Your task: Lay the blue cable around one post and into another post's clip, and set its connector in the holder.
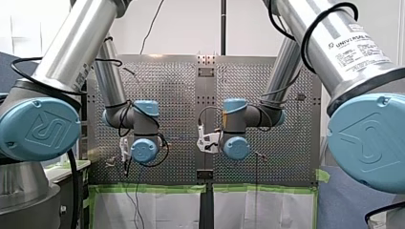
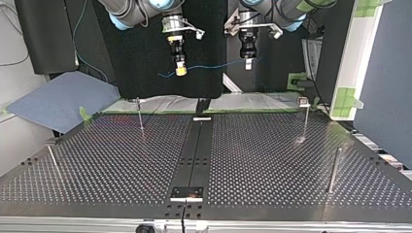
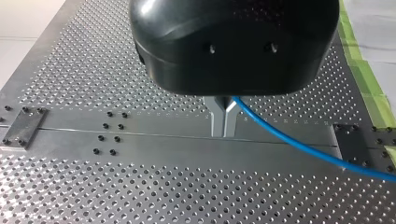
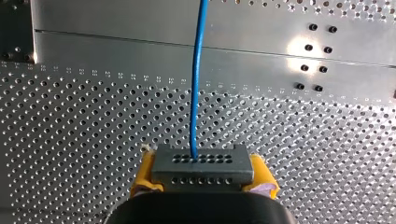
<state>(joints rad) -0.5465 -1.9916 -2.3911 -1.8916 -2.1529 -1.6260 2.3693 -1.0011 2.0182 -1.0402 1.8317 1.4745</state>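
Above the perforated table [image 2: 272, 145], the blue cable [image 2: 214, 65] hangs in the air between both grippers: my right gripper [image 4: 202, 171] has its yellow pads [image 4: 145, 173] pinching the grey connector [image 4: 201, 163], and my left gripper [image 3: 223, 127] has its metal fingers [image 3: 216, 119] pressed together on the cable.

The perforated metal surface [image 2: 272, 160] is split by a dark strip [image 2: 197, 150] running from near to far in the top view. A small black plate [image 2: 186, 193] sits at the strip's near end, and a thin black wire [image 2: 183, 219] leaves the near edge just beyond it. Green tape [image 2: 160, 112] lines the far edge against pale sheeting [image 2: 165, 103] with a black backdrop [image 2: 141, 58] behind, a blue mat [image 2: 58, 99] lies off the far left corner, and a white panel [image 2: 362, 53] patched with green tape stands at far right.
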